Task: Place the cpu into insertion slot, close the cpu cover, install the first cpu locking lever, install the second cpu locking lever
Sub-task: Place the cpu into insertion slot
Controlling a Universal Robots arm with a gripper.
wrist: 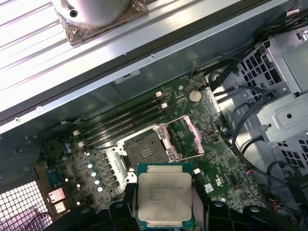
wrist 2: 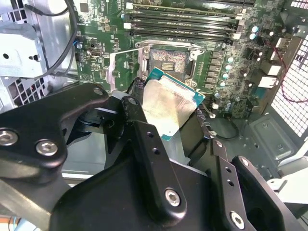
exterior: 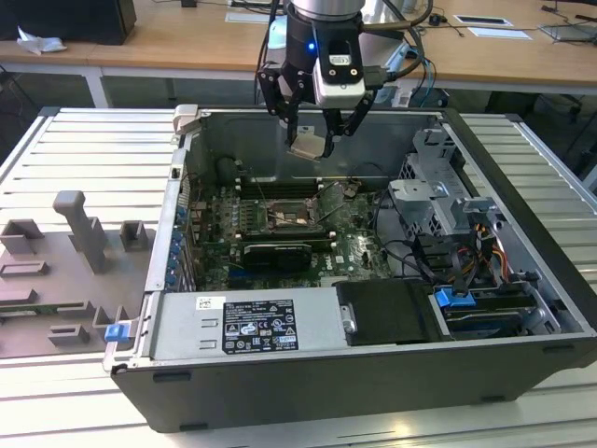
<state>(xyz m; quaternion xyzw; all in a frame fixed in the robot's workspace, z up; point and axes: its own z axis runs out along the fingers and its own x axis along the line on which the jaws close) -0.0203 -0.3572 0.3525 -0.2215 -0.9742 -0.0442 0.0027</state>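
My gripper hangs over the open computer case, shut on the cpu by two opposite edges. The cpu is a flat square chip with a silvery top, held tilted above the motherboard. Black fingers clamp its sides. In the first wrist view the cpu sits just short of the insertion slot, which is bare with a dark centre. The insertion slot lies below and slightly to the exterior view's left of the chip. The cpu cover stands flipped open beside the slot.
Long memory slots run behind the socket, and a black graphics card lies in front of it. A drive cage with cables fills the case's right side. The power supply sits at the front. A grey fixture lies outside on the left.
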